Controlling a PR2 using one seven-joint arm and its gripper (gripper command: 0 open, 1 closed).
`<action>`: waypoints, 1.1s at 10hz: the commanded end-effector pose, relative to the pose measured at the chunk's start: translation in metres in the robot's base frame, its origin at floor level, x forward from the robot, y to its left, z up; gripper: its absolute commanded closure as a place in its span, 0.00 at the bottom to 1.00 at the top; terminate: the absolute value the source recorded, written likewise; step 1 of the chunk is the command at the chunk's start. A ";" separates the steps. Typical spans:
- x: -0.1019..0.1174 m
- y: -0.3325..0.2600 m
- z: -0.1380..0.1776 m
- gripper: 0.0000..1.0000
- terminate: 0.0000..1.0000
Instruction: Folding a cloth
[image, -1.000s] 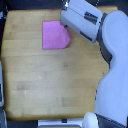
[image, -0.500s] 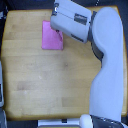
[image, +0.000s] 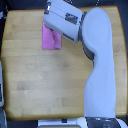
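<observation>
The pink-magenta cloth (image: 50, 39) lies on the wooden tabletop (image: 45, 80) toward the far side, left of centre in the exterior view. It shows as a narrow upright patch; its right and upper parts are hidden under my arm. My white arm (image: 100, 65) reaches from the bottom right up over the table, and its boxy forearm and wrist (image: 62, 20) sit directly above the cloth. The gripper's fingers are hidden behind the wrist housing, so I cannot tell whether it is open or shut.
The tabletop has a dark border along its left edge (image: 2, 60) and far edge. A pale object (image: 2, 95) shows at the left edge. My arm's base (image: 100, 120) stands at the near right side.
My wrist has moved left and slightly down over the cloth. The cloth's visible part has become narrower, with more of it covered by the arm.
</observation>
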 end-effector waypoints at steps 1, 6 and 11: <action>0.004 0.035 -0.027 1.00 0.00; -0.010 0.069 -0.015 1.00 0.00; -0.022 0.070 -0.023 1.00 0.00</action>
